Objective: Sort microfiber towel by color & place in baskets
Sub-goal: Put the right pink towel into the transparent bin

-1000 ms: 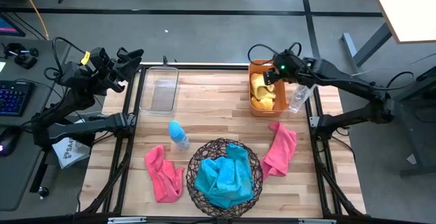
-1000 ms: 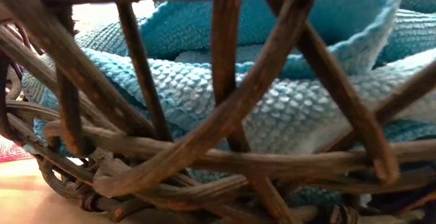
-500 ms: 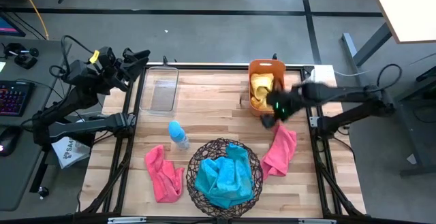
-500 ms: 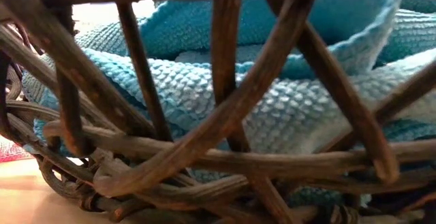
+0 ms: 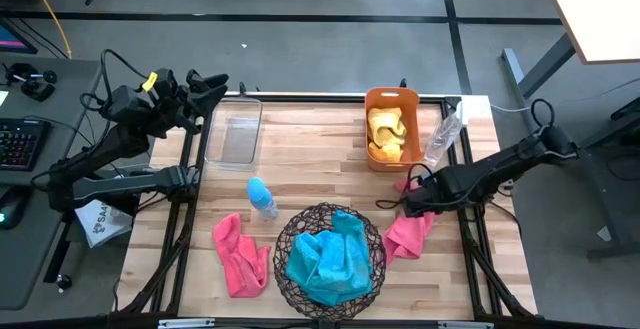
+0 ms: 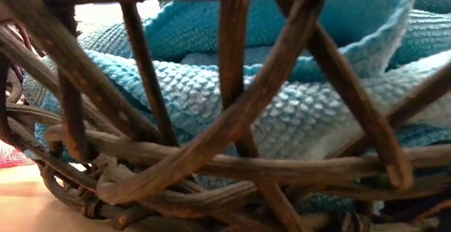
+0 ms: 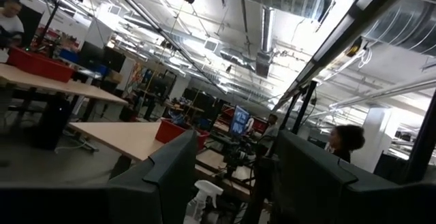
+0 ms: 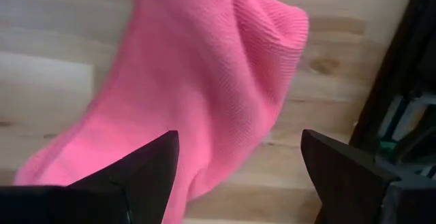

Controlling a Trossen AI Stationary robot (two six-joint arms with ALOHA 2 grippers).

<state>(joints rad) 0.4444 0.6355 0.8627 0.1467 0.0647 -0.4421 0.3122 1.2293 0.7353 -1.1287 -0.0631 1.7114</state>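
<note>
Towels lie sorted in part: past the raised left gripper (image 5: 215, 89), fingers spread beyond the table's far-left corner, a pink towel (image 5: 240, 257) lies near-left. Teal towels (image 5: 328, 257) fill the round wire basket (image 5: 290, 234) and yellow towels (image 5: 387, 134) the orange bin (image 5: 391, 97). Rightmost, the right gripper (image 5: 408, 201) hangs spread over the second pink towel (image 5: 402, 235).

On the desk (image 5: 310, 149), the wire basket (image 5: 330, 254) sits at the front centre with towels (image 5: 328, 257) in it. A loose towel (image 5: 240, 257) lies left of it, another (image 5: 403, 234) right of it, under the right hand (image 5: 412, 195). The bin (image 5: 392, 127) stands at the back right, the tub (image 5: 233, 132) at the back left. A small bottle (image 5: 262, 198) stands between tub and basket.
</note>
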